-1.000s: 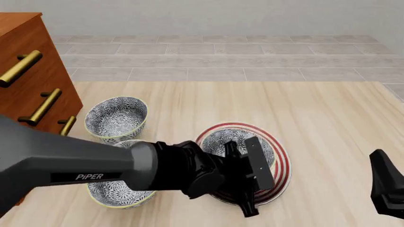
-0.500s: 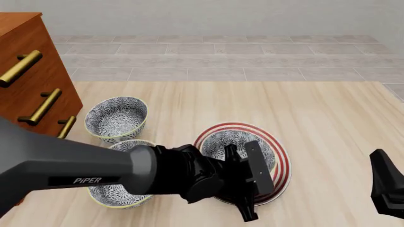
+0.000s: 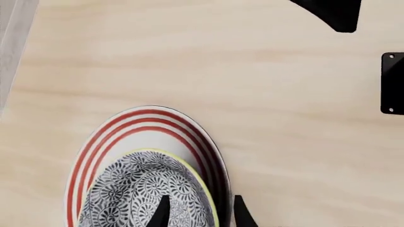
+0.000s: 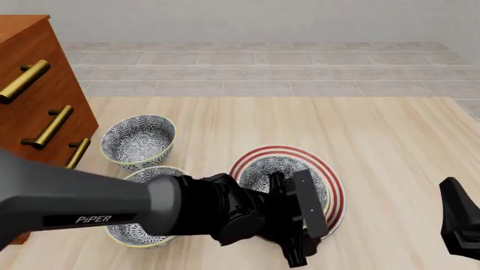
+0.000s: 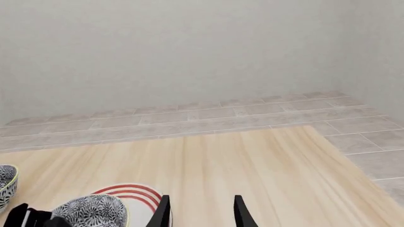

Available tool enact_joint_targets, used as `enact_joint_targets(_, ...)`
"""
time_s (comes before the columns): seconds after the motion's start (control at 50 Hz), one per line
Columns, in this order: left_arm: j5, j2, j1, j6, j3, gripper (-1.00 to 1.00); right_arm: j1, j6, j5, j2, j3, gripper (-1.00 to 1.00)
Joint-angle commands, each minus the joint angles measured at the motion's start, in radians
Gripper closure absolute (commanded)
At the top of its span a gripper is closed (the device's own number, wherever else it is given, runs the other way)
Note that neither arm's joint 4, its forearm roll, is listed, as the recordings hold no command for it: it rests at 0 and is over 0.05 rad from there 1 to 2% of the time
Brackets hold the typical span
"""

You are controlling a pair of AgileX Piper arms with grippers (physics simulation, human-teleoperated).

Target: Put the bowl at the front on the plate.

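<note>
Bowl (image 4: 284,172) sits on plate (image 4: 336,194), near table centre-front. Left gripper (image 4: 300,211) over bowl's near rim; in left wrist view one finger (image 3: 162,213) inside bowl, other outside the rim over plate, jaws straddling the wall; whether they touch it, cannot tell. Right gripper (image 5: 198,213) low at right edge, well apart from plate, fingers parted, holding nothing. Two other bowls (image 4: 139,140) at left, beside drawer unit (image 4: 37,95).

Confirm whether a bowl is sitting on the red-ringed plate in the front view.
Yes: a black-and-white patterned bowl sits inside the rings of the plate, while two other bowls stand on the table to its left.
</note>
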Motion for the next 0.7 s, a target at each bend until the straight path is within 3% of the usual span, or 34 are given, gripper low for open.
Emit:
enact_joint_targets(0.02,0.015,-0.031,-0.018,-0.003,-0.001,-1.0,0.0,-0.001,0.0,0.0,0.0,-1.0)
enact_joint_targets(0.26,0.09,-0.119,-0.075,-0.007,-0.032,-1.0,-0.001,0.0,0.0,0.0,0.0,-1.0)
enact_joint_targets(0.7,0.249,-0.304,-0.076,0.0,-0.16,-1.0,0.002,-0.006,-0.003,0.0,0.005,-1.0)
